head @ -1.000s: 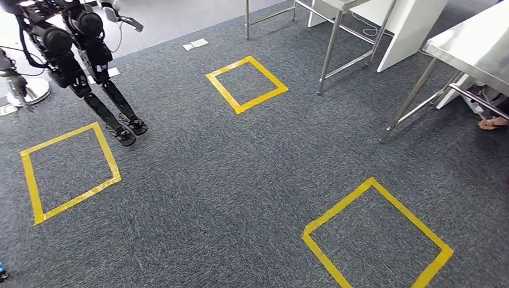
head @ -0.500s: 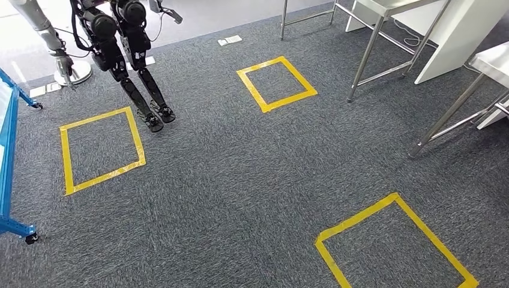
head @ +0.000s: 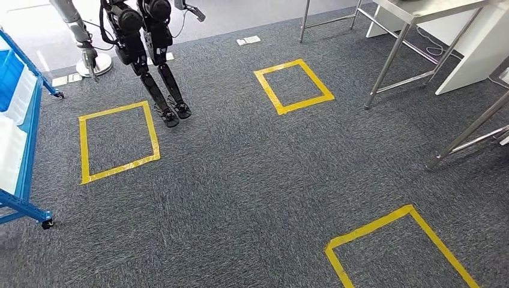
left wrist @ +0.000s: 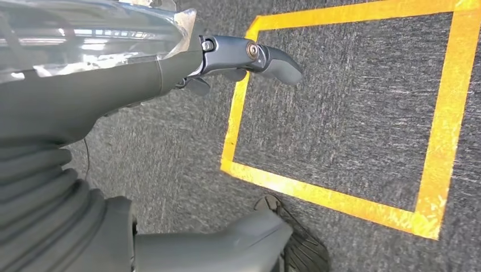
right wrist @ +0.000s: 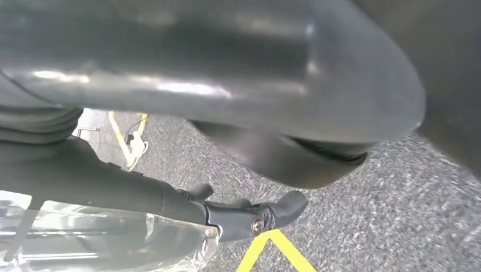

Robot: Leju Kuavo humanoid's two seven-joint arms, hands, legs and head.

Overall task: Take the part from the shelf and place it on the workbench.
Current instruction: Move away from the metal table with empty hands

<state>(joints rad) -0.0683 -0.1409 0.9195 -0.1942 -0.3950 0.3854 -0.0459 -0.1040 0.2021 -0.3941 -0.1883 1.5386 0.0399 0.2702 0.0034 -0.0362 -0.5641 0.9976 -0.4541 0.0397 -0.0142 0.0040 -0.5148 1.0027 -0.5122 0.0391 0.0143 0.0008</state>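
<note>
Robot on grey carpet, blue shelf (head: 24,138) at its left.
Both hands, left hand (left wrist: 249,56) and right hand (right wrist: 249,218), hang empty, fingers extended. Judged: approaching the shelf; part unseen; next, face and reach.

Your left hand (left wrist: 170,73) hangs low at your side, entering its wrist picture from the left edge, with the grey ribbed cover in the lower left of the frame. Its dark fingers (left wrist: 272,56) reach straight out toward the upper middle, and something clear and shiny lies against the hand. Your right hand (right wrist: 187,218) sits along the lower left of its picture, fingers (right wrist: 278,209) extended toward the centre, beside a clear shiny thing; whether either hand grips it you cannot tell.
</note>
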